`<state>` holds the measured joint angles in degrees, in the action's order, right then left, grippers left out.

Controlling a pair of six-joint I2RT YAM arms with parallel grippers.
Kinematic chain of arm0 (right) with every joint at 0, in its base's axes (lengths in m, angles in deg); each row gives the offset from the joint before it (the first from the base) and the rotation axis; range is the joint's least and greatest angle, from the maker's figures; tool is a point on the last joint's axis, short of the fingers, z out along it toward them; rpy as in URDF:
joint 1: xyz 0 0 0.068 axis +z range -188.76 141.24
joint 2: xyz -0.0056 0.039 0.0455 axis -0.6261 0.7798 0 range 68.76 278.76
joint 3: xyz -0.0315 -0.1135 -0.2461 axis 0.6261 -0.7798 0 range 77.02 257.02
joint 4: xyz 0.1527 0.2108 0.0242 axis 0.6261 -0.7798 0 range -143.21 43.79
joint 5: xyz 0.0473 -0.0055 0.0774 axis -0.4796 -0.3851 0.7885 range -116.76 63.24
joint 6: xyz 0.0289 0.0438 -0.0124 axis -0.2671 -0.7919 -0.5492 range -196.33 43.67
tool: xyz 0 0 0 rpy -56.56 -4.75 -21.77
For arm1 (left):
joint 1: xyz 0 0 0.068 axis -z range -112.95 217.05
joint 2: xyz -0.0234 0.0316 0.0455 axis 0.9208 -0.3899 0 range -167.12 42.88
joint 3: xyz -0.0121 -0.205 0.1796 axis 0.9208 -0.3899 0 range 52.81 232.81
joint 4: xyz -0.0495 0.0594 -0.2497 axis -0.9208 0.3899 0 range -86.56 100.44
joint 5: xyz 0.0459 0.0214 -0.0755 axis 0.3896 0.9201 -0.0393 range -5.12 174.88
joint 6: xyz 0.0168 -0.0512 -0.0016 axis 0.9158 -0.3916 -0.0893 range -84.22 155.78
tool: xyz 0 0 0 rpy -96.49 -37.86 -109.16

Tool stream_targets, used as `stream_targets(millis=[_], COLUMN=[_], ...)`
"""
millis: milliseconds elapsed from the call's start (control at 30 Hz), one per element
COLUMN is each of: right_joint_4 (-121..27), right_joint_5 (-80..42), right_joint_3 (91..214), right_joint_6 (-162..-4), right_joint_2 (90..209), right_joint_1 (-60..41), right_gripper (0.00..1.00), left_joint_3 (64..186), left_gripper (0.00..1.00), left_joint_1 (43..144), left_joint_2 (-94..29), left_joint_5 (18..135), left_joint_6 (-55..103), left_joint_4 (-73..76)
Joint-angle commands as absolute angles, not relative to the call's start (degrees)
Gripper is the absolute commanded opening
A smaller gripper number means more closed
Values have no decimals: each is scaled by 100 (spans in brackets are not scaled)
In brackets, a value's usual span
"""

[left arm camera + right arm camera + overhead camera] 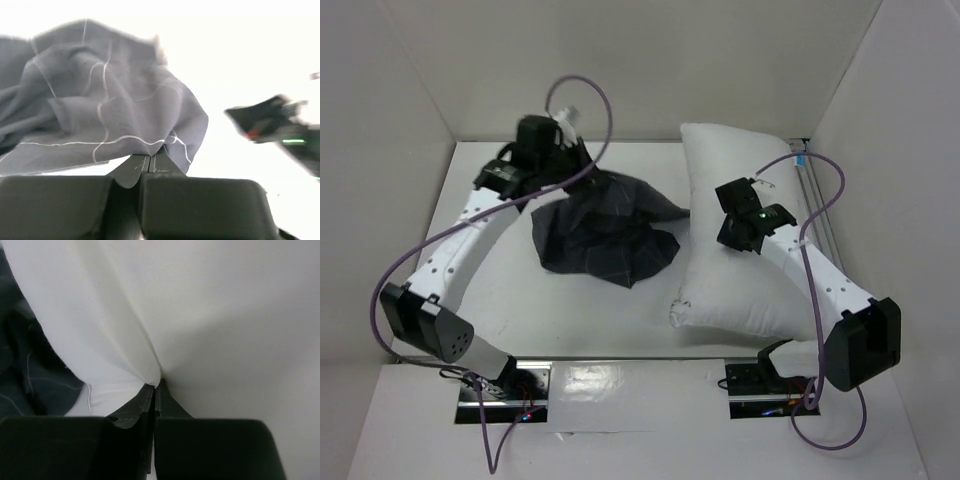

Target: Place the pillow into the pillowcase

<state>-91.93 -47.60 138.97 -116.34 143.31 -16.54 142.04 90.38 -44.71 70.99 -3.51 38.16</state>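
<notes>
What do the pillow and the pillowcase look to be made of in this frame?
The pillowcase: thin woven cloth, probably cotton or a blend, matte charcoal with a fine light grid; it crumples into sharp, limp folds. The pillow: plain white matte fabric shell over a soft filling, likely fibre; it looks plump and puckers smoothly.

On the table (570, 320), the pillowcase (605, 230) lies bunched left of centre. The pillow (720, 285) lies to its right, running near to far, and their edges touch mid-table. The left gripper (568, 152) pinches the pillowcase's far-left corner. The right gripper (730, 213) sits on the pillow's upper middle, nipping a fold.
</notes>
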Motion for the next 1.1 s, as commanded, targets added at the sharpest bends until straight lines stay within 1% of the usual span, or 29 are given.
stream_targets(millis=[0, 133, 200, 267, 300, 333, 367, 400, 433, 467, 500, 533, 567, 600, 633, 667, 733, 767, 900, 967, 1067], right_joint_4=[-10360, -10544, -10772, -11028, -11029, -11142, -11195, -11196, -10917, -10732, -10425, -9978, -8965, -8432, -7931, -7134, -6741, -6670, -6608, -6547, -6310], right_joint_5=[-6286, -7138, -7543, -8060, -8064, -8064, -8064, -7898, -7775, -7582, -6884, -6390, -5872, -4892, -4473, -4086, -3382, -3292, -3291, -3642, -3801], right_joint_3=[14423, 15048, 15286, 15419, 15506, 15715, 15831, 15927, 15998, 16129, 16131, 16061, 15738, 15518, 15298, 15122, 15006, 15240, 15944, 16199, 16201], right_joint_6=[-11861, -11343, -11220, -11150, -10923, -10920, -10920, -10825, -10772, -10771, -10614, -10178, -9982, -9815, -9595, -9480, -9086, -8927, -8162, -7881, -7731], right_joint_2=[14173, 14039, 14222, 14416, 14522, 14740, 14821, 14822, 14822, 14726, 14612, 14454, 14105, 13953, 13856, 13855, 14231, 14746, 16067, 16637, 17044], right_joint_1=[-1793, -1855, -1855, -1907, -1907, -1907, -1907, -1812, -1602, -1495, -1390, -1206, -1135, -1056, -985, -863, -687, -433, 183, 464, 676], right_gripper=[0, 0, 0, 0, 0, 3, 8, 19, 38, 75, 81, 84, 86, 97, 99, 99, 99, 99, 99, 99, 99], left_joint_3=[15261, 15924, 16038, 15987, 15934, 15846, 15793, 15741, 15653, 15652, 15652, 15600, 15599, 15599, 15599, 15599, 15599, 15599, 15714, 15714, 15714], left_gripper=[0, 0, 0, 0, 0, 0, 0, 0, 0, 0, 0, 0, 0, 0, 0, 0, 0, 0, 0, 0, 0], left_joint_1=[8361, 7586, 7112, 6856, 6733, 6488, 6355, 6214, 5952, 5845, 5748, 5669, 5607, 5606, 5606, 5606, 5606, 5606, 5606, 5606, 5606], left_joint_2=[-4000, -4193, -4299, -4369, -4439, -4440, -4509, -4510, -4580, -4650, -4651, -4729, -4791, -4791, -4791, -4791, -4791, -4791, -4739, -4686, -4625], left_joint_5=[6379, 6062, 5729, 5614, 5474, 5473, 5473, 5473, 5473, 5421, 5316, 5106, 5025, 4955, 4893, 4893, 4893, 4841, 4840, 4788, 4787], left_joint_6=[-87, -227, -429, -587, -718, -781, -834, -912, -913, -965, -966, -914, -913, -844, -843, -843, -790, -790, -737, -737, -685], left_joint_4=[3859, 3859, 3754, 3552, 3456, 3394, 3341, 3341, 3280, 3279, 3227, 3166, 3165, 3165, 3165, 3165, 3165, 3165, 3226, 3279, 3331])
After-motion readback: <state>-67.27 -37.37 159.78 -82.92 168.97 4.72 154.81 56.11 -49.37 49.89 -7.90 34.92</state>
